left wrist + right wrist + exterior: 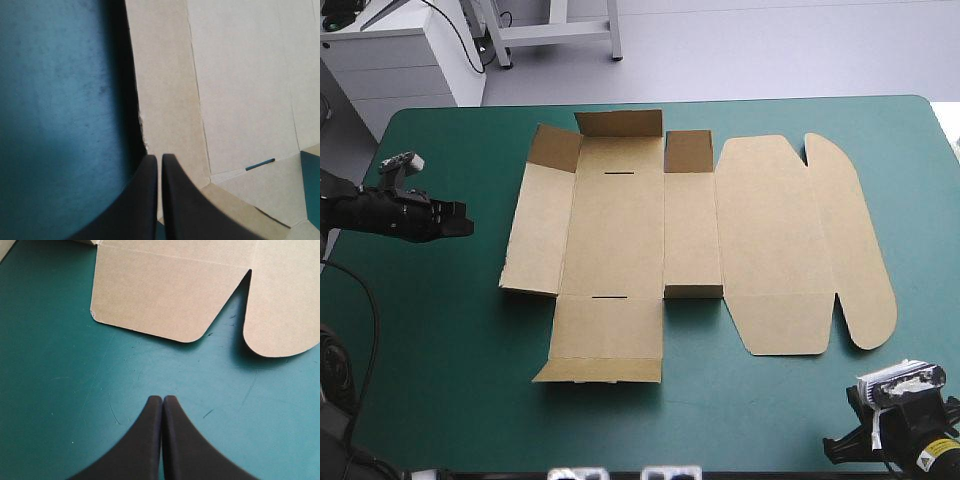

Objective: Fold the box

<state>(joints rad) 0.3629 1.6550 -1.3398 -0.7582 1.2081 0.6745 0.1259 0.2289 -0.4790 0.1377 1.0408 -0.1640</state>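
The brown box (620, 230) lies as a cut sheet across the middle of the table, its left panels and end flaps slightly raised, the rounded lid flaps flat at the right. My left gripper (468, 226) is shut, just left of the sheet's left wall. In the left wrist view the left gripper (160, 159) points at that wall's edge on the box (240, 90). My right gripper (832, 447) is shut near the front right corner. In the right wrist view the right gripper (162, 400) stands over the cover, short of the box's rounded flaps (165, 290).
The teal-green cover (450, 330) shows on every side of the sheet, widest at the front left. The table's front edge runs near the right gripper, and its left edge lies behind the left arm.
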